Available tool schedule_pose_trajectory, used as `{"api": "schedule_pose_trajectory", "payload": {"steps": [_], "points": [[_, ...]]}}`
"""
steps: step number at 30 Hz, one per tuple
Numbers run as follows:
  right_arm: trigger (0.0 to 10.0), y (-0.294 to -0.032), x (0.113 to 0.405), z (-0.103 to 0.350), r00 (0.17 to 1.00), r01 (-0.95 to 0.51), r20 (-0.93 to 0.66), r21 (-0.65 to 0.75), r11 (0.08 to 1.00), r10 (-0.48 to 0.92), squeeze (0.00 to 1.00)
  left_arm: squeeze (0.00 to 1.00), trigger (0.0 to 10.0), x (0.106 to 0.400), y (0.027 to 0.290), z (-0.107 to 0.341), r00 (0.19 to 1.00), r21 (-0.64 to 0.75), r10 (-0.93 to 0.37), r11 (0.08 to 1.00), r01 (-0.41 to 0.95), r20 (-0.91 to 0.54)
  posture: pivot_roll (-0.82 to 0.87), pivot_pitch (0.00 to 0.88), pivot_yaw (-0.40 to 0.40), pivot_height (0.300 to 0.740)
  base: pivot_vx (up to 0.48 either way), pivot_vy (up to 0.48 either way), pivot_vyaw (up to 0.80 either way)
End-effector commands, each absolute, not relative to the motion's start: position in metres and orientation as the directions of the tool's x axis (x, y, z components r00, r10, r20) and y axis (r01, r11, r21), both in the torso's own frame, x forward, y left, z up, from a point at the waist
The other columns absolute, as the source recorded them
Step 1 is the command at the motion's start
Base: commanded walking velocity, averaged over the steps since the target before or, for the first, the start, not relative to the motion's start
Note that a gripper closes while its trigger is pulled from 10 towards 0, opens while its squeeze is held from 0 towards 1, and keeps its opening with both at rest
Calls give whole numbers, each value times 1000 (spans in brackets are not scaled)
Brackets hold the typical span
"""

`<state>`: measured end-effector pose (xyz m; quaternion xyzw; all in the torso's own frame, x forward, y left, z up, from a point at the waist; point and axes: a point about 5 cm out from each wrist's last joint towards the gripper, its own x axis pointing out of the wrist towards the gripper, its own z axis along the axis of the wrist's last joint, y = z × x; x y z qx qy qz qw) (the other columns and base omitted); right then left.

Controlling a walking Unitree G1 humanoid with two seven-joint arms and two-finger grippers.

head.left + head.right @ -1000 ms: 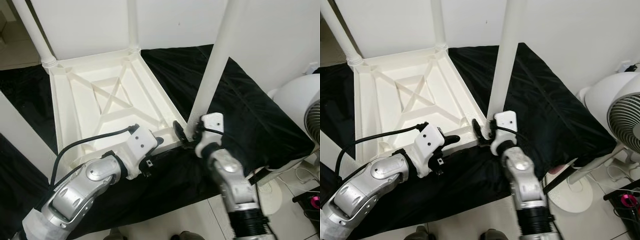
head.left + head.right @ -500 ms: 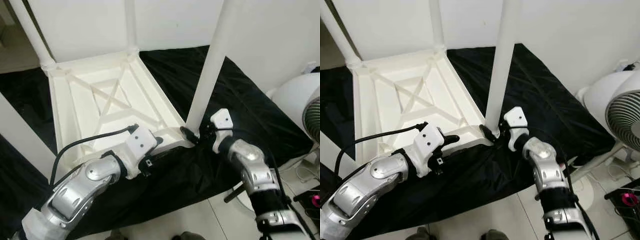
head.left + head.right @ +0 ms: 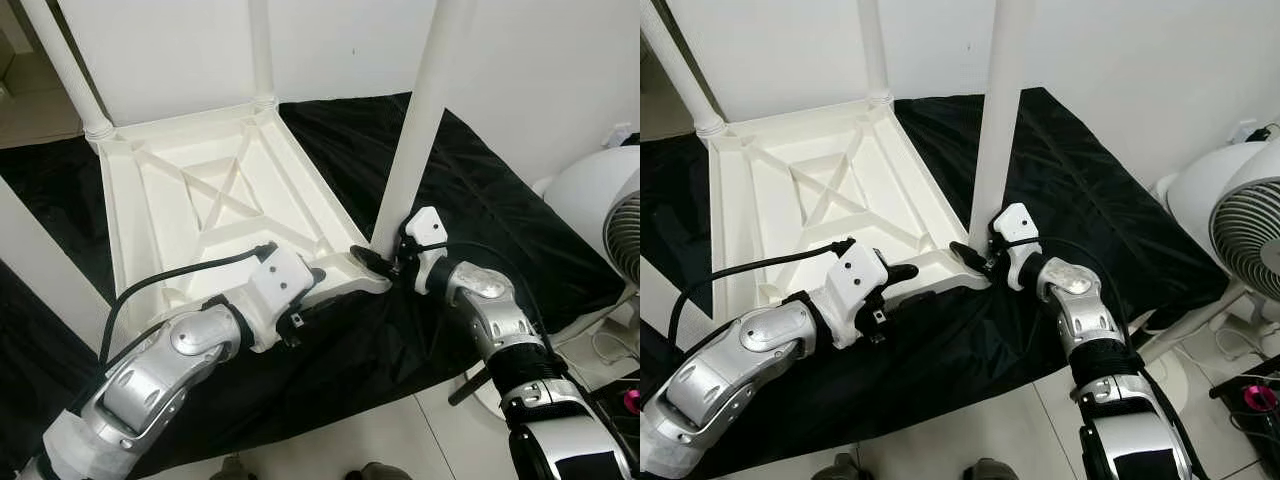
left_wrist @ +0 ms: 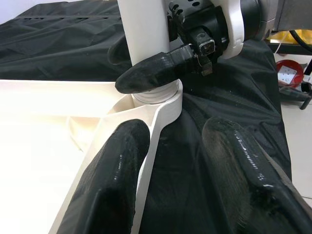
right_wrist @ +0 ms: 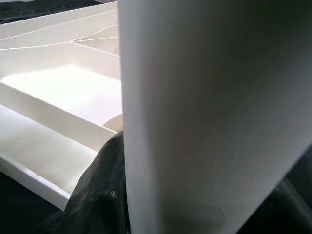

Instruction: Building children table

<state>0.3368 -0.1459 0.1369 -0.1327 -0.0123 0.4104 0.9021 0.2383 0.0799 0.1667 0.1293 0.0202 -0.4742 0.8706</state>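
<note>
A white children's table (image 3: 112, 220) lies upside down on a black cloth (image 3: 500, 210), its ribbed underside facing up. A white leg (image 3: 420, 110) stands upright in the near right corner socket (image 4: 161, 97). My right gripper (image 3: 385, 262) is shut on the base of that leg, one black finger (image 4: 151, 68) in front of it and one behind. The leg (image 5: 204, 112) also shows close up in the right wrist view. My left gripper (image 4: 175, 131) is open and straddles the table's near rim beside that corner, one finger (image 4: 112, 185) inside the rim, the other outside it, above the cloth.
Further white legs stand at the far left corner (image 3: 65, 65), the far right corner (image 3: 262, 50) and the near left (image 3: 40, 270). A white fan (image 3: 600, 220) on its stand is close on the right. A white wall rises behind. Tiled floor (image 3: 400, 440) runs along the cloth's near edge.
My right forearm has swung out from below the leg to its right side, while the gripper stayed at the leg's base. The left arm has kept its place.
</note>
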Motion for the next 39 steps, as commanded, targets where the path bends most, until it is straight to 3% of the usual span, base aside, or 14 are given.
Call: {"api": "schedule_pose_trajectory", "payload": {"steps": [1, 4, 5, 10, 16, 18, 20, 21, 22, 23, 28, 35, 36, 39], "points": [[0, -143, 335, 131, 630, -764, -134, -283, 580, 765, 0, 0, 10000, 233, 79, 166, 451, 181, -874, 421, 889, -182, -46, 31, 24, 740, 0, 0, 0], [0, -146, 334, 128, 623, -772, -139, -270, 575, 770, 0, 0, 10000, 233, 78, 166, 455, 179, -872, 426, 887, -178, -47, 33, 19, 740, 0, 0, 0], [10000, -147, 332, 126, 632, -767, -127, -243, 594, 764, 0, 0, 10000, 233, 77, 166, 458, 177, -872, 430, 885, -174, -47, 33, 19, 740, 0, 0, 0], [10000, -150, 332, 118, 760, -650, -148, -198, 733, 633, 0, 0, 10000, 233, 75, 165, 460, 175, -872, 433, 885, -170, -53, 26, 2, 740, 0, 0, 0], [10000, -132, 324, 115, 855, -518, -112, -140, 844, 506, 0, 0, 10000, 234, 75, 164, 469, 179, -867, 441, 879, -168, -44, 10, -17, 740, 0, 0, 0], [10000, -132, 324, 115, 855, -518, -112, -140, 844, 506, 0, 0, 10000, 234, 75, 164, 469, 179, -867, 441, 879, -168, -44, 10, -17, 740, 0, 0, 0], [10000, -125, 321, 113, 897, -441, -103, -111, 891, 431, 0, 0, 10000, 234, 76, 163, 477, 180, -863, 449, 875, -169, -43, 11, -21, 740, 0, 0, 0], [10000, -118, 317, 109, 946, -315, -100, -61, 947, 308, 0, 0, 10000, 233, 77, 161, 485, 176, -858, 457, 872, -170, -39, 12, -27, 740, 0, 0, 0], [10000, -118, 317, 109, 946, -315, -100, -61, 947, 308, 0, 0, 10000, 233, 77, 161, 485, 176, -858, 457, 872, -170, -39, 12, -27, 740, 0, 0, 0], [10000, -114, 314, 107, 973, -212, -98, -39, 977, 207, 0, 0, 10000, 232, 77, 161, 490, 172, -855, 463, 869, -171, -32, 16, -32, 740, 0, 0, 0], [10000, -91, 304, 113, 992, -117, -41, 51, 992, 119, 0, 0, 10000, 228, 79, 158, 493, 158, -852, 469, 869, -178, -36, 19, -19, 740, 0, 0, 0], [10000, -92, 302, 126, 989, -144, 31, 43, 989, 142, 0, 0, 10000, 228, 80, 158, 484, 161, -855, 460, 873, -186, -36, 18, -20, 740, 0, 0, 0], [10000, -91, 299, 128, 984, -174, 48, 48, 984, 172, 1000, 0, 10000, 229, 81, 159, 484, 165, -855, 459, 873, -187, -37, 19, -21, 740, 0, 0, 0], [10000, -92, 296, 130, 980, -193, 64, 58, 980, 189, 1000, 0, 10000, 230, 82, 159, 486, 167, -853, 460, 872, -188, -37, 19, -21, 740, 0, 0, 0]]}}
